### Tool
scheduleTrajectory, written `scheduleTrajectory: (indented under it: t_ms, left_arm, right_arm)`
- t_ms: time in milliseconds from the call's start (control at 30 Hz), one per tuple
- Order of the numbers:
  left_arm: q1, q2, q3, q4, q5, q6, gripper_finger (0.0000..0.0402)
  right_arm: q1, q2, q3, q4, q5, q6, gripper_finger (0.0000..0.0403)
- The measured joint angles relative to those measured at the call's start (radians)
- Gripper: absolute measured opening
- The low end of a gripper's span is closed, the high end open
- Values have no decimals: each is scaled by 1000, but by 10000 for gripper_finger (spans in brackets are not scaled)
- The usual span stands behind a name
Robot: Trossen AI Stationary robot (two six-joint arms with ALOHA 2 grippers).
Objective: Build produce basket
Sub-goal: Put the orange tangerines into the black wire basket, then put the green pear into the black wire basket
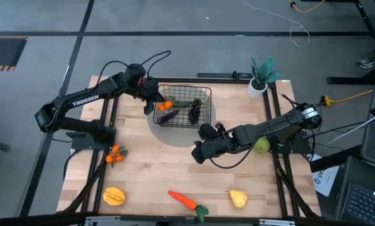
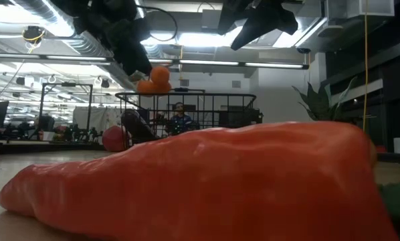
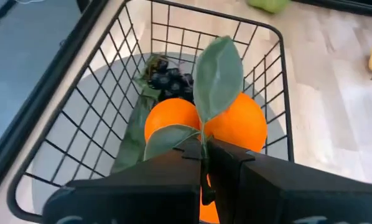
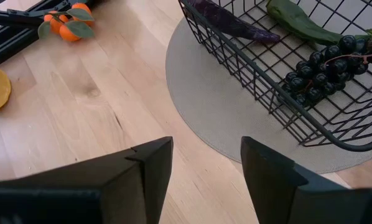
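Three oranges (image 3: pixel 204 124) pinched in left hand (image 1: pixel 157 100) over basket (image 1: pixel 203 94) rim; right hand (image 4: pixel 204 168) open, empty, nr mat edge.

My table (image 1: pixel 150 169), wood: mat (image 1: pixel 175 135) under basket (image 1: pixel 203 94), oranges (image 1: pixel 115 154), yellow fruit (image 1: pixel 114 196), carrot (image 1: pixel 183 200), pear (image 1: pixel 238 198), pot (image 1: pixel 257 86).

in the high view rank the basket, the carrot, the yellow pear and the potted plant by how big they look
1. Basket, clearly largest.
2. Potted plant and carrot look about alike, too close to rank.
3. Yellow pear, smallest.

The left end effector holds oranges over the basket.
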Motion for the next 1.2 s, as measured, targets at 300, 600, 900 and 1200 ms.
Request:
scheduleTrajectory:
  t_ms: [300, 600, 900, 1200]
  left_arm:
    - [-58, 20, 0, 3, 0, 7, 0]
    - [-131, 31, 0, 56, -75, 158, 12]
    - [-186, 35, 0, 97, -114, 85, 58]
    - [-186, 35, 0, 100, -122, 50, 131]
  right_arm:
    - [0, 0, 0, 0, 0, 2, 177]
    - [0, 0, 0, 9, 0, 2, 177]
    - [0, 0, 0, 9, 0, 2, 177]
    - [0, 0, 0, 17, 0, 2, 177]
